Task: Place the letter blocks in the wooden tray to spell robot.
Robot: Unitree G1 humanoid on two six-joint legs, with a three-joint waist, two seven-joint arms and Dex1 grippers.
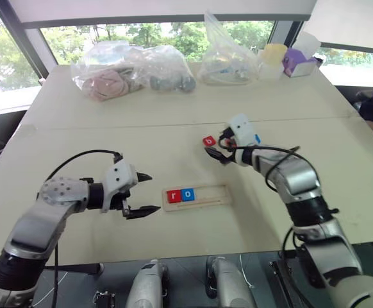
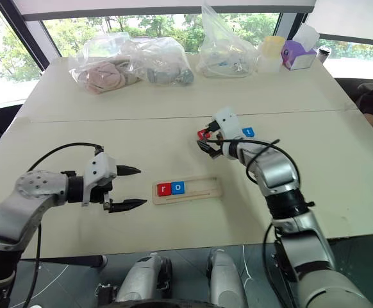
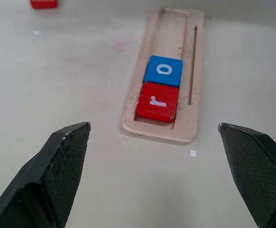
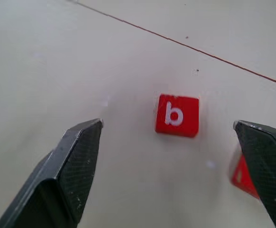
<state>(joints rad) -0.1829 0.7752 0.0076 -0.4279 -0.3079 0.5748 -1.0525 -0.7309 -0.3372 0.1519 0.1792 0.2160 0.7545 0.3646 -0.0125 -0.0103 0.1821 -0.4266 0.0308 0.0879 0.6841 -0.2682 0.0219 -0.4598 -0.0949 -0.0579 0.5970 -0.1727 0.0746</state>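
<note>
I judge the step in hand to be picking up the red b block [image 4: 177,115], which lies flat on the table [image 1: 109,122], letter up, just ahead of my right pincer [image 1: 217,151]. That pincer's fingers stand wide apart with nothing between them. To do this well I would centre the tile between the fingers, come down square to two opposite edges and close low, since so flat a tile gives little to hold. Another red block [image 4: 242,175] lies near, partly hidden behind one finger, so I should avoid nudging it.

The b block is a small red square with a white lowercase letter and looks rigid and smooth.

The wooden tray [image 1: 209,196] lies well apart from it, nearer me. It is a long pale holder with rounded corners and a shallow groove. At its left end sit the red r block [image 3: 157,101] and the blue o block [image 3: 163,71], touching; the rest of the groove is bare.

My left pincer [image 1: 140,192] hangs just left of the tray, fingers apart, empty.
</note>
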